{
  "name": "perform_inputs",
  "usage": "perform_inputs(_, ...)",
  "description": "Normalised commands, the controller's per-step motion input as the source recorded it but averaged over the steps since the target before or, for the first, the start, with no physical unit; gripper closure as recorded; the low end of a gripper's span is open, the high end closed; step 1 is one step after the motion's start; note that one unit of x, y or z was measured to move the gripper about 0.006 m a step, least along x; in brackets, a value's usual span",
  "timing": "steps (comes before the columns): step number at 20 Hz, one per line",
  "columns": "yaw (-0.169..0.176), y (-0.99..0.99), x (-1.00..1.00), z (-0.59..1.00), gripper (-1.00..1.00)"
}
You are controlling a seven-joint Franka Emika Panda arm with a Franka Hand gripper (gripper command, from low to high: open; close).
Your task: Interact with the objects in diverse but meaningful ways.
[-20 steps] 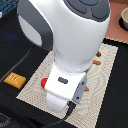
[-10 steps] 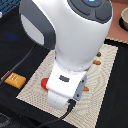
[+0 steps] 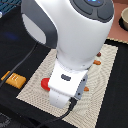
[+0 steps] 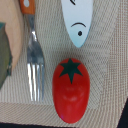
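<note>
In the wrist view a red round tomato (image 4: 71,91) with a green star-shaped stem lies on the woven beige mat, directly below the camera. A white oblong piece (image 4: 78,20) with dark blue marks lies just beyond it, apart from it. In the exterior view only a red edge of the tomato (image 3: 45,84) shows beside the arm's wrist. The yellow-orange ridged bread slab (image 3: 14,79) lies on the dark table off the mat, at the exterior view's left. The gripper's fingers show in neither view; the arm's white body hides them. The sausage stick is not clearly visible.
A metal fork (image 4: 34,60) with an orange handle lies on the mat beside the tomato. A curved peach-coloured rim (image 4: 15,45) is next to the fork. Small orange pieces (image 3: 97,62) lie on the beige mat (image 3: 107,80). A black cable (image 3: 30,60) crosses the table.
</note>
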Motion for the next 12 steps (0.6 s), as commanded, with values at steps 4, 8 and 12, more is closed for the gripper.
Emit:
perform_inputs(4,0.074,0.52,-0.82,0.30,-1.00)
perform_inputs(8,0.150,0.62,-0.43,0.44,-1.00)
perform_inputs(12,0.161,0.65,-0.22,0.49,-1.00)
